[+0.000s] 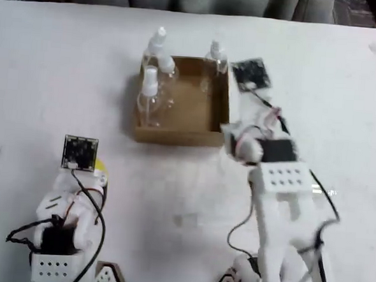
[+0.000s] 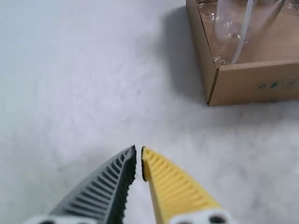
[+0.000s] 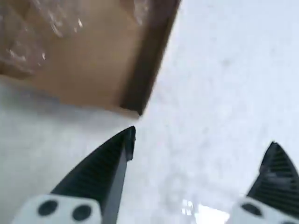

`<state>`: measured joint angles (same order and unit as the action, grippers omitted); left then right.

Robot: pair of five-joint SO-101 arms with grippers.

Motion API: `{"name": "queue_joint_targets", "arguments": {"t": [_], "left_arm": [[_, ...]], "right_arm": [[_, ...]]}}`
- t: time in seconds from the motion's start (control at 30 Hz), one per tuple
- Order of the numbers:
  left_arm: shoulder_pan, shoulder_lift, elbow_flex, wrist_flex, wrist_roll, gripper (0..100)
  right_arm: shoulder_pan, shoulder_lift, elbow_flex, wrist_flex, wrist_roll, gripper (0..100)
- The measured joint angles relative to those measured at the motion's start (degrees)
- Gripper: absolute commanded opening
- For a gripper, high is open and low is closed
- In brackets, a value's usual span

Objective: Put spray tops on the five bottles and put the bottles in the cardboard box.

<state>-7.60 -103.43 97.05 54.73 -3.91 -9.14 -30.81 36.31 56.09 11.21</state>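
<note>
cardboard box (image 1: 175,138): mid-table | four bottles (image 1: 149,94): inside box | right arm (image 1: 281,179): beside box

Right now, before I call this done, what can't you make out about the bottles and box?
High view: the clear bottles overlap and blur in the cardboard box; I cannot confirm five.
Left wrist view: the top edge cuts the bottles off above their bases; the right edge cuts the box.
Right wrist view: the top edge cuts the box to one blurred corner.
</note>
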Motion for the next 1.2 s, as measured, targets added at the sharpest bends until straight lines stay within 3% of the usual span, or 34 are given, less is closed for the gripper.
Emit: {"name": "queue_joint_targets", "arguments": {"t": [0.13,0.3,0.47,0.63,0.9,1.03,1.2], "left_arm": [[0.0,0.0,0.0,0.0,0.0,2],[0.0,0.0,0.0,0.0,0.0,2],[0.0,0.0,0.0,0.09,0.0,2],[0.0,0.0,0.0,0.09,0.0,2],[0.0,0.0,0.0,0.09,0.0,2],[0.0,0.0,0.0,0.09,0.0,2],[0.0,0.0,0.0,0.09,0.0,2]], "right_arm": [[8.53,-5.71,0.0,10.55,0.53,35.8],[21.63,-7.12,0.0,15.47,-0.26,32.5],[30.68,-5.01,0.0,15.65,-8.7,34.1],[32.18,-1.58,0.0,15.65,-25.58,43.6],[32.26,6.51,0.0,10.99,-51.78,34.2],[32.26,12.92,0.0,2.37,-57.14,33.2],[32.26,22.33,0.0,-5.36,-58.29,33.7]]}}
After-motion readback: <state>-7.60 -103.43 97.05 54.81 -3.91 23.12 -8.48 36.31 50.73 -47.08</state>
